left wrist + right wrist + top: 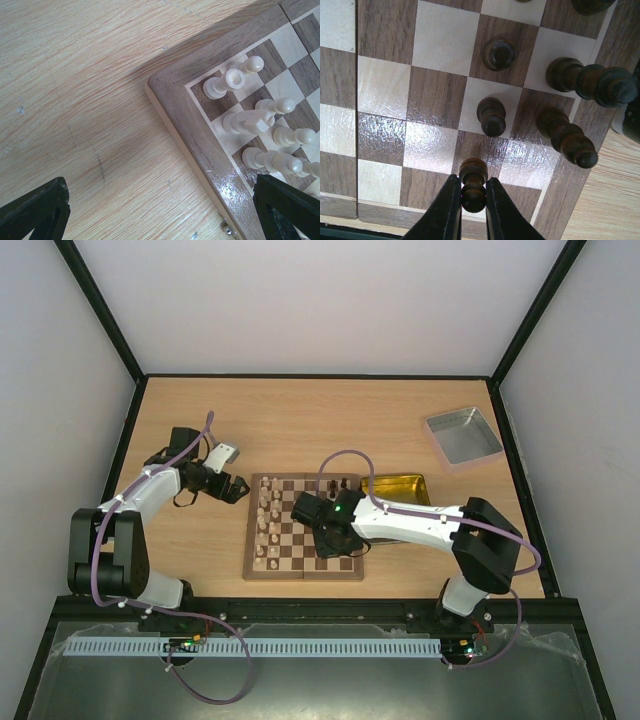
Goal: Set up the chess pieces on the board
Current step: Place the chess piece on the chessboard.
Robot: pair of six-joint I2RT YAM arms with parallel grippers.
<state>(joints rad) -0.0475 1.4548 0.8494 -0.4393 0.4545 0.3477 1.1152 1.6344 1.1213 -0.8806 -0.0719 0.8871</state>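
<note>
No text, label, brand, number or sign can be read in any of the three views.

board [300, 573]: brown/cream checks | cream pieces [235, 80] | dark brown pieces [491, 116] | gold tin [398, 488]

Board [300, 562] flat on bench. Cream pieces [266, 512] upright, two left files. Dark pieces [491, 116] upright at right; one dark pawn [473, 184] clamped in jaws.

Top camera high, wide; wrist cameras close, looking down; all share board [300, 573].
</note>
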